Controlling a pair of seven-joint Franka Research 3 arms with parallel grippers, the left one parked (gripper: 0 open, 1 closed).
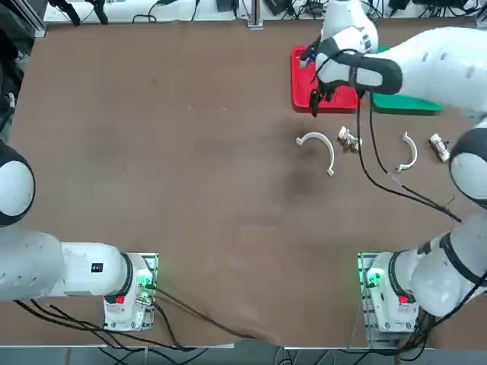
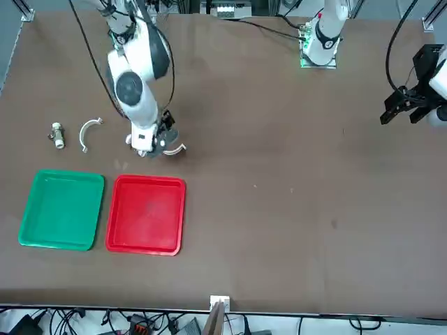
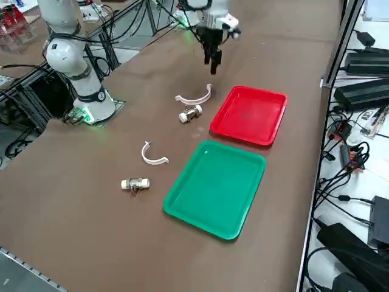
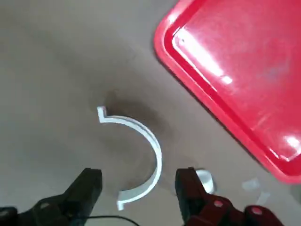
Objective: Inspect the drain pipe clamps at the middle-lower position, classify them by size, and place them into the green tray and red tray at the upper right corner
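Gripper [image 4: 138, 186] hangs spread open and empty above the larger clamp [image 1: 318, 148] – mid-right of the top view, just below the red tray [image 1: 323, 97]. Smaller clamp [image 1: 408, 153] sits further right on the table [image 1: 152, 167] – green tray [image 3: 216, 187] empty.

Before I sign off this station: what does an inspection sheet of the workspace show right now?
Surface: brown table, no spills seen.
Job's things: larger clamp and smaller clamp lie on the table, neither sorted; red tray and green tray side by side, both empty.
Clutter: two small metal fittings, one beside the larger clamp, one near the smaller.
Grippers: right claw open, poised above the larger clamp, touching nothing.
Cables: black cable trails from the right arm across the table.
Surroundings: cables and equipment beyond the table edge; no person seen.
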